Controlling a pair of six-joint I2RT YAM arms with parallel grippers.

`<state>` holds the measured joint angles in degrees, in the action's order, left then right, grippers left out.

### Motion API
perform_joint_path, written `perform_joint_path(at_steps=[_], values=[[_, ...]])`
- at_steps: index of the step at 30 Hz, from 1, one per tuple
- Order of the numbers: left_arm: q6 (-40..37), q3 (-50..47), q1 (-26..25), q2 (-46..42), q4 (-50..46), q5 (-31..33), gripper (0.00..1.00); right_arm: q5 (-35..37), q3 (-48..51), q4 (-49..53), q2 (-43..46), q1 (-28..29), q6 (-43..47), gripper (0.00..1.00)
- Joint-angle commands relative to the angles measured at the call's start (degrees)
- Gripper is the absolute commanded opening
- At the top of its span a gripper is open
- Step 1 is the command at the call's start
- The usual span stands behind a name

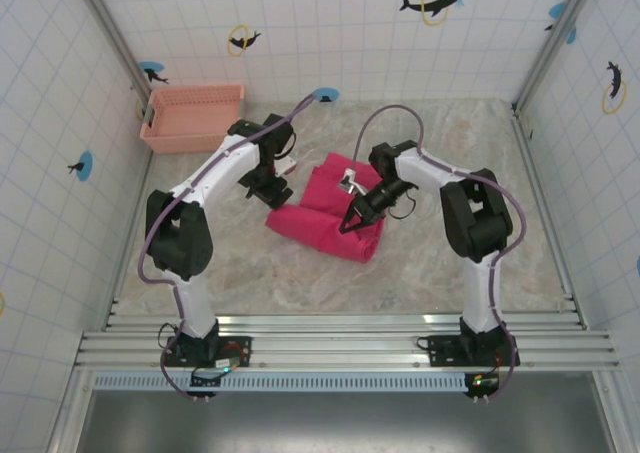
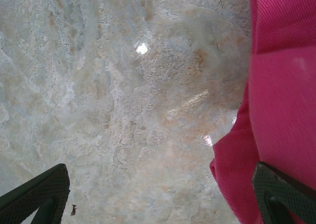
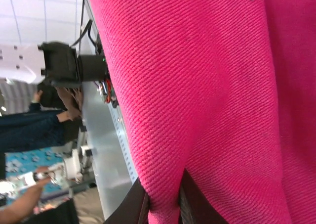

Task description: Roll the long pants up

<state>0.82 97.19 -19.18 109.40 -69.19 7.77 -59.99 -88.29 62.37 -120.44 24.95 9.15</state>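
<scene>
Here the right gripper (image 3: 165,206) has its jaws closed together on a fold of the long pants (image 1: 325,218); in the right wrist view a ridge of the pink-red twill is pinched between the two dark fingers (image 3: 140,206). The left gripper (image 2: 158,199) has its jaws wide apart. One textured black pad (image 2: 37,194) is over bare table, the other is over the cloth's edge, and whether either touches down I cannot tell.

The pants lie bunched and folded in a thick heap near the middle of the table (image 1: 430,263), between the two wrists. The left gripper is at the heap's left edge and the right gripper is on its near right part. A small white patch (image 1: 350,181) shows by the right wrist. I cannot tell whether it is a tag on the cloth or part of the arm, and it is too small to read.

The tabletop is a glossy, marble-like sheet in beige and grey, mottled with rusty veins and carrying bright spots of reflected light. A pale salmon-pink lattice basket (image 1: 192,115) stands in the far left corner, well apart from the pants.

White walls (image 1: 330,33) with a thin grid of tile lines close in three sides, held by grey metal posts at the corners. Dolphin stickers (image 1: 435,1) are dotted over them, some leaping through yellow rings and some on blue discs. Aluminium rails (image 1: 340,343) run along the near edge, with both arm bases bolted to them.
</scene>
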Motion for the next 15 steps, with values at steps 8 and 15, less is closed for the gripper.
perform_joint_path(at_steps=[8, 15], values=[[0.32, 5.54, -1.57, -0.5, -5.97, 3.61, 0.97, 1.57, -8.38, 2.45, -10.77, -1.04, -1.5, 0.16], [1.86, 7.58, -4.36, 1.73, -4.29, -2.56, 0.97, 5.01, -8.01, 2.52, -13.24, -1.98, -1.14, 0.18]])
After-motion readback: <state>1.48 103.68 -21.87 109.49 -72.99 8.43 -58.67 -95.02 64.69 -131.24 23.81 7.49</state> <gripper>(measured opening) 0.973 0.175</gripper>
